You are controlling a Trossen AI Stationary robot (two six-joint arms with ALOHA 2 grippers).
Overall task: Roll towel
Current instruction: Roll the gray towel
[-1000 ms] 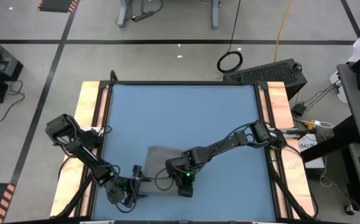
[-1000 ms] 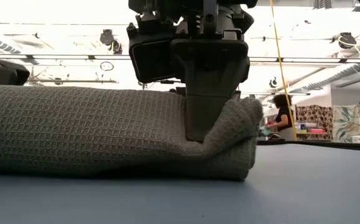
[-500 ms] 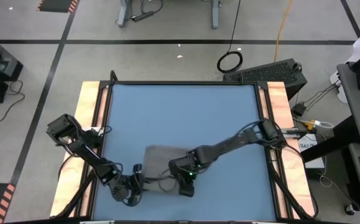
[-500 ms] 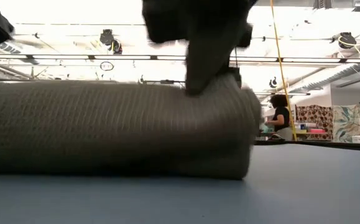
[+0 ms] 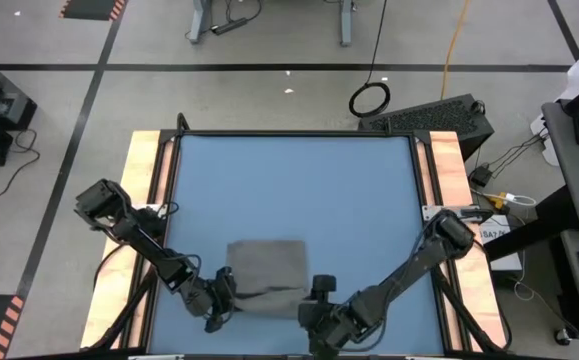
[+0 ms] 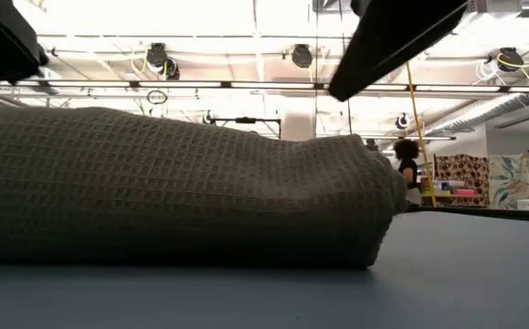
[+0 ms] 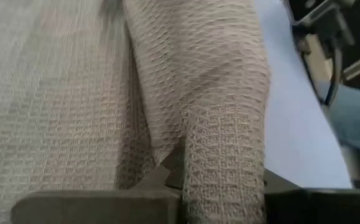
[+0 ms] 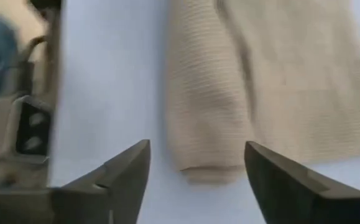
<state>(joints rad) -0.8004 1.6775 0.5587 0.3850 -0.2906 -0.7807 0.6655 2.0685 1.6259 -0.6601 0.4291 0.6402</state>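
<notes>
The dark left arm reaches in from nine o'clock, its left end effector (image 5: pixel 221 303) pinched shut on cloth. The dark right arm stretches toward six o'clock, its right end effector (image 8: pixel 197 163) spread wide, gripping nothing.

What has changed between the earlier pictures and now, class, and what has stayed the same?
The right gripper let go of the towel, opened its jaws and drew back off it toward the table's near edge. The left gripper stayed in place and closed on the towel's left end. The towel remains on the blue table.
</notes>
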